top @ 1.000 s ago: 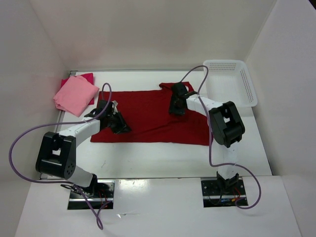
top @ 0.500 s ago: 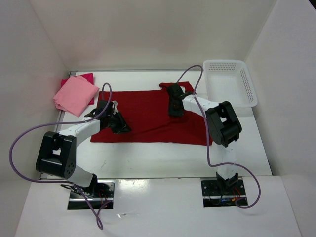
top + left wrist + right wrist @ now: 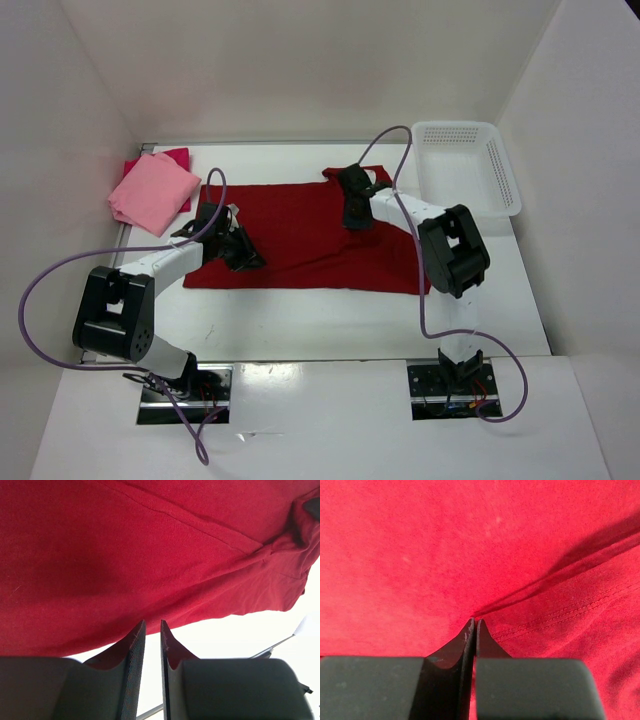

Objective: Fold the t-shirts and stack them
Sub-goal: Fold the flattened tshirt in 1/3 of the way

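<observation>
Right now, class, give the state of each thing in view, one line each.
dark red t-shirt: laid out flat, unstacked.
light pink t-shirt: folded, lying on the magenta t-shirt.
magenta t-shirt: mostly covered.
white basket: upright, nothing visible inside.
left gripper: jaws nearly together at the red hem, grip unclear.
right gripper: shut, pinching the red cloth.

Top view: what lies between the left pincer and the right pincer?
Only the dark red t-shirt, spread flat. The left pincer and right pincer both sit on it, and the top external view shows nothing else along that stretch.
</observation>
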Available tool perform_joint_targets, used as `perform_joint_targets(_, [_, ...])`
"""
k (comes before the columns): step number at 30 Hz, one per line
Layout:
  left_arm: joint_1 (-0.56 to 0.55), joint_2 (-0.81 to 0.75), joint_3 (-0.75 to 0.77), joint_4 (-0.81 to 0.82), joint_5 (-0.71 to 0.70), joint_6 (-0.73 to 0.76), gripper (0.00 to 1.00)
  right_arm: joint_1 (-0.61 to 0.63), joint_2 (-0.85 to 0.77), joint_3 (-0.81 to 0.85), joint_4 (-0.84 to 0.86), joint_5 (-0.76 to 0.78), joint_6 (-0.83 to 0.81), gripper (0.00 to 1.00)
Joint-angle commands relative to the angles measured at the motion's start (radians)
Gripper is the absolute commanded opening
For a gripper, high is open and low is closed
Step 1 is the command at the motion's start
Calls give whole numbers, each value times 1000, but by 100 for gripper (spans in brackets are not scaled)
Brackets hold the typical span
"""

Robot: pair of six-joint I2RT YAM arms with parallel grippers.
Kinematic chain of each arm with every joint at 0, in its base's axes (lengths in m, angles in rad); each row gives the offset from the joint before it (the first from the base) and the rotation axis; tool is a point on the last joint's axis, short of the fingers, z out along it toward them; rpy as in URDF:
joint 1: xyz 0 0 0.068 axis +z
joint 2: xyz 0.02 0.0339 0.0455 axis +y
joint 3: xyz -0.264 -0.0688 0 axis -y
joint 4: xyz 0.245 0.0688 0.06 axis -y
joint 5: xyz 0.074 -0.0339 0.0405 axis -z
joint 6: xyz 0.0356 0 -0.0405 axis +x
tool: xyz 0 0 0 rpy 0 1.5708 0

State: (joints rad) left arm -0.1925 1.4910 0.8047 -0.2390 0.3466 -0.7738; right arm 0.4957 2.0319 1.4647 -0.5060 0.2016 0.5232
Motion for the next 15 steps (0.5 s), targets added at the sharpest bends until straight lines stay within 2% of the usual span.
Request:
perform_joint_targets(1, [-4, 12, 25, 7, 15, 8, 25, 3, -73, 69, 12, 13, 15, 1])
perform_joint_targets(9, [-4, 3, 36, -3, 6, -2, 25, -19, -1, 108, 56, 1, 86, 1])
perform_joint_targets(12, [5, 3, 36, -3, 6, -13, 25, -19, 8, 99, 98, -13, 115, 7])
perform_joint_targets(15, [38, 12, 45, -14, -17, -27, 25, -19, 8, 98, 133, -34, 159, 7])
